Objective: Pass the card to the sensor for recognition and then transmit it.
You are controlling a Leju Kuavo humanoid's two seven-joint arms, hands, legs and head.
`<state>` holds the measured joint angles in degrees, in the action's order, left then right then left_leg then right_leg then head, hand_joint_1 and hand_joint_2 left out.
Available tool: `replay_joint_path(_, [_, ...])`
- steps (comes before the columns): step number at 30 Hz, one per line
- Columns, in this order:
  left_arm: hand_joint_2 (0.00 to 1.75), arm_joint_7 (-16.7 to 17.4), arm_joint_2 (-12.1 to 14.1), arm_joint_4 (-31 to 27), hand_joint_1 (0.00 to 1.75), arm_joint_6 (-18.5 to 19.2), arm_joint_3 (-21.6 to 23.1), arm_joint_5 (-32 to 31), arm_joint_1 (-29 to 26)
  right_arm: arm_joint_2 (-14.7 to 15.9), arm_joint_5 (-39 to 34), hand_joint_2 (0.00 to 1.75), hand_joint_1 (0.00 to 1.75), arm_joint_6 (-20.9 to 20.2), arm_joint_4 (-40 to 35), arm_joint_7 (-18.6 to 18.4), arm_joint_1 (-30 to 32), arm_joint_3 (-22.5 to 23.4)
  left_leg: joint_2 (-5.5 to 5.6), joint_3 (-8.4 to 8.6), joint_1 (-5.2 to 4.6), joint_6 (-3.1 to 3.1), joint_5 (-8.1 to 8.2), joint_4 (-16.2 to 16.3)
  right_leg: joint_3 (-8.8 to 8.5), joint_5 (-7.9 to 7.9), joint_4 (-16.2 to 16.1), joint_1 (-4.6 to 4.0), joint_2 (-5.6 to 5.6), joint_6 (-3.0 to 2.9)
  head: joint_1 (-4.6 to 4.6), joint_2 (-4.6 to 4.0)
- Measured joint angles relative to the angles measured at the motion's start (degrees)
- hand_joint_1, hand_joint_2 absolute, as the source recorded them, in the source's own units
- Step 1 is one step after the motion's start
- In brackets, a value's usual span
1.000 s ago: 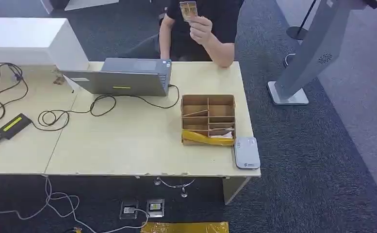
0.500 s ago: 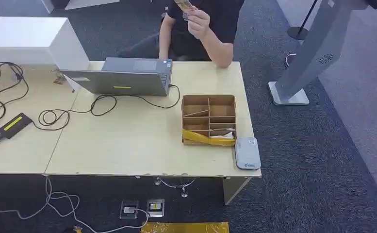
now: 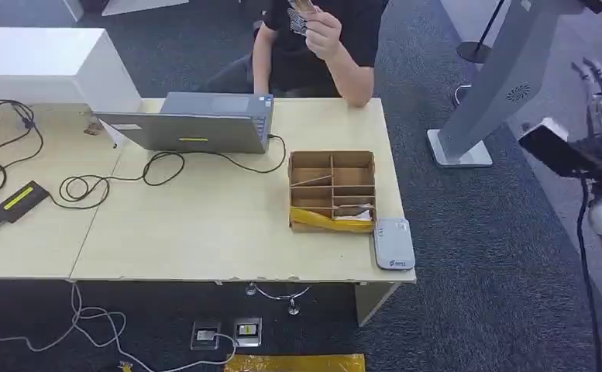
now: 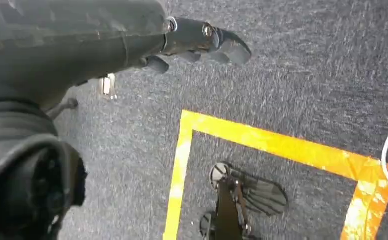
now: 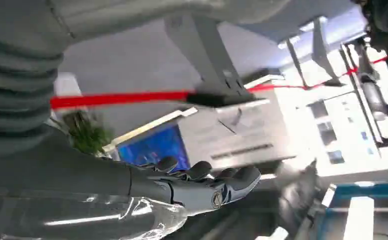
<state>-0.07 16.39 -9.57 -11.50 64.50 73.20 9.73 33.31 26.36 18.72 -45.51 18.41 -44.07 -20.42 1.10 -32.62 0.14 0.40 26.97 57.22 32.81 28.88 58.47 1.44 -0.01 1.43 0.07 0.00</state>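
- Worktop [image 3: 204,232]: pale, carrying a laptop [image 3: 193,124], a divided box [image 3: 332,190] and cables.
- Person [image 3: 321,46] behind the far edge, holding the card [image 3: 301,9] up in one hand, well above the worktop.
- Right hand [image 5: 201,187] raised off to the right of the worktop; fingers [image 5: 231,180] extended, holding nothing.
- Left hand [image 4: 196,45] hanging above carpet; fingers spread, holding nothing.
- Sensor [image 3: 393,244]: grey, flat at the near right corner, just beside the box.
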Motion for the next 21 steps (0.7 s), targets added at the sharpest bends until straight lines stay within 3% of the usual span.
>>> replay_joint_path(8, [0.00,-0.11,0.00,0.00,0.00,-0.07,0.52,-0.44,-0.07,-3.89,4.72,1.75,0.00,1.74,0.83,-0.20,-0.73,-7.21,0.01,-0.01,0.00,-0.02,-0.02,0.00,0.00,0.00,0.00,0.00,0.00,0.00,-0.02,0.00])
replay_joint_path(21, [0.00,0.26,0.00,0.00,0.00,-0.52,1.44,-0.44,-0.13,-10.58,5.33,1.75,0.00,1.52,1.01,0.35,-1.02,-12.26,-0.01,-0.01,0.02,-0.06,-0.03,0.00,0.02,0.00,0.01,-0.02,0.02,-0.01,-0.02,0.00])
